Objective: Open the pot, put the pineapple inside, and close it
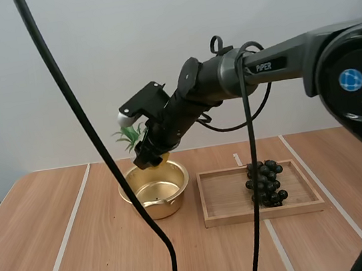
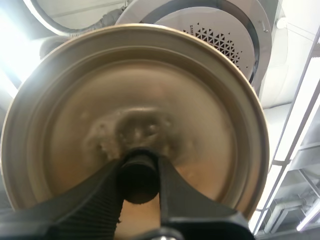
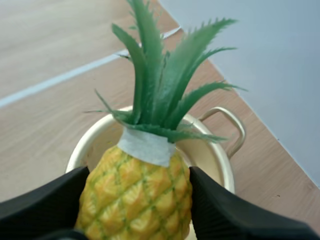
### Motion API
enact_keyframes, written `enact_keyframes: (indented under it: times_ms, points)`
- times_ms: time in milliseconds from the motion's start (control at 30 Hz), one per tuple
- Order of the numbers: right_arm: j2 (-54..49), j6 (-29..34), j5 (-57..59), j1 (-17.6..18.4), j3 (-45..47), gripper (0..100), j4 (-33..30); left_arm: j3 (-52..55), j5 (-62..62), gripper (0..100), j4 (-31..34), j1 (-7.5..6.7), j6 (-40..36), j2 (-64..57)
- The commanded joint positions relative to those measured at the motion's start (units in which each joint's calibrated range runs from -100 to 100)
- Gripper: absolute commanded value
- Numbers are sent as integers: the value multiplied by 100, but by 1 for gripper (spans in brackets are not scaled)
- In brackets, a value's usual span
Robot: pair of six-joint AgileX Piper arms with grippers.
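Note:
My right gripper (image 1: pixel 149 155) is shut on a yellow pineapple (image 3: pixel 137 192) and holds it just above the open golden pot (image 1: pixel 155 191). The fruit's green leaves (image 1: pixel 129 137) stick out to the left past the fingers. In the right wrist view the pot's rim (image 3: pixel 222 167) and one handle (image 3: pixel 235 131) lie right below the fruit. My left gripper (image 2: pixel 139 176) is shut on the black knob (image 2: pixel 139 186) of the golden pot lid (image 2: pixel 150 85), which is lifted with its top face toward the camera.
A wooden tray (image 1: pixel 221 207) stands right of the pot with a bunch of dark grapes (image 1: pixel 265 183) on its right part. Bare wooden table lies left of and in front of the pot.

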Motion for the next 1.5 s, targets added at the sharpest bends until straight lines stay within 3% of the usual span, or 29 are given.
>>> enact_keyframes:
  times_ms: [0, 933, 1467]
  points:
    - [251, -33, -31, 27, -43, 0, -374, 3, 88, 0, 175, -10, -37, -3]
    - [1460, -101, -276, 33, -239, 0, -1121, 3, 490, 0, 324, -10, -37, 21]
    - [1633, 95, -230, 33, -239, 0, -1158, 3, 505, 0, 324, -10, -37, 21]
